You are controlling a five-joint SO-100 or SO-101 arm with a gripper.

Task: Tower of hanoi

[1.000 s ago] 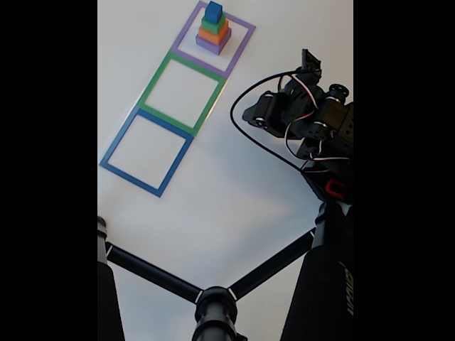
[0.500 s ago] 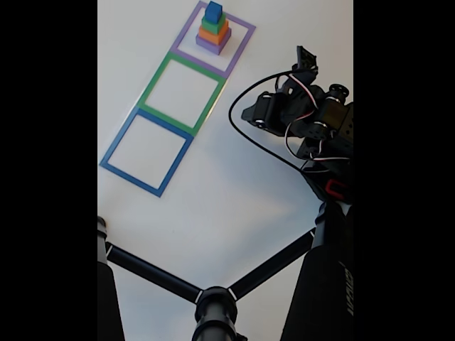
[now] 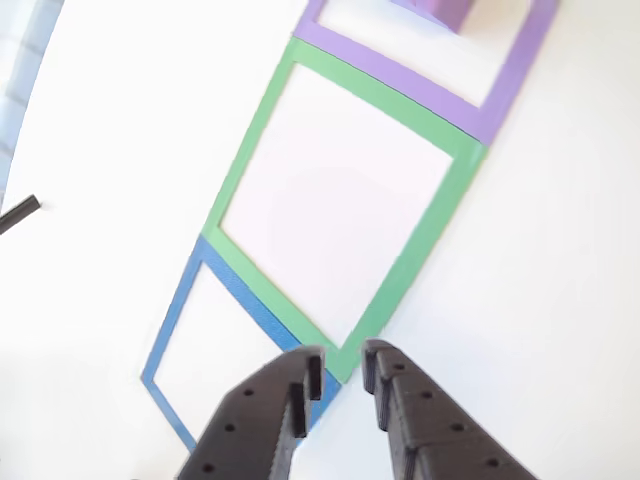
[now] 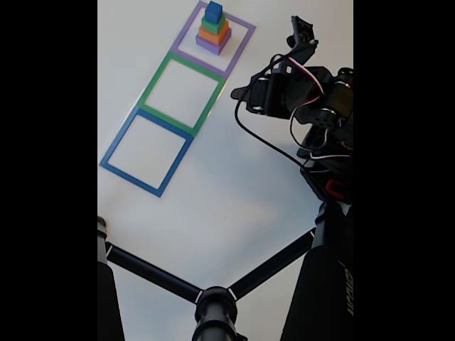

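A tower of four blocks stands inside the purple square frame [image 4: 239,50] at the top of the fixed view: blue block [image 4: 213,11] on top, then green [image 4: 214,25], orange [image 4: 213,34] and purple [image 4: 212,44]. Below it lie a green frame [image 4: 158,82] and a blue frame [image 4: 121,138], both empty. The black arm [image 4: 298,92] hovers to the right of the frames, apart from the tower. In the other view my gripper [image 3: 342,368] hangs above the corner where the green frame [image 3: 250,165] meets the blue frame [image 3: 170,335]. Its fingers stand narrowly apart and hold nothing. The purple block [image 3: 447,10] peeks in at the top edge.
A black tripod [image 4: 213,305] with spread legs crosses the bottom of the fixed view, and a thick black post [image 4: 320,284] stands under the arm. The white table [image 4: 213,192] is bare between the frames and the tripod. A thin dark rod [image 3: 20,213] shows at the left edge.
The arm has lifted and swung up in the fixed view, its head now higher and closer to the purple frame. The tower and frames have not moved.
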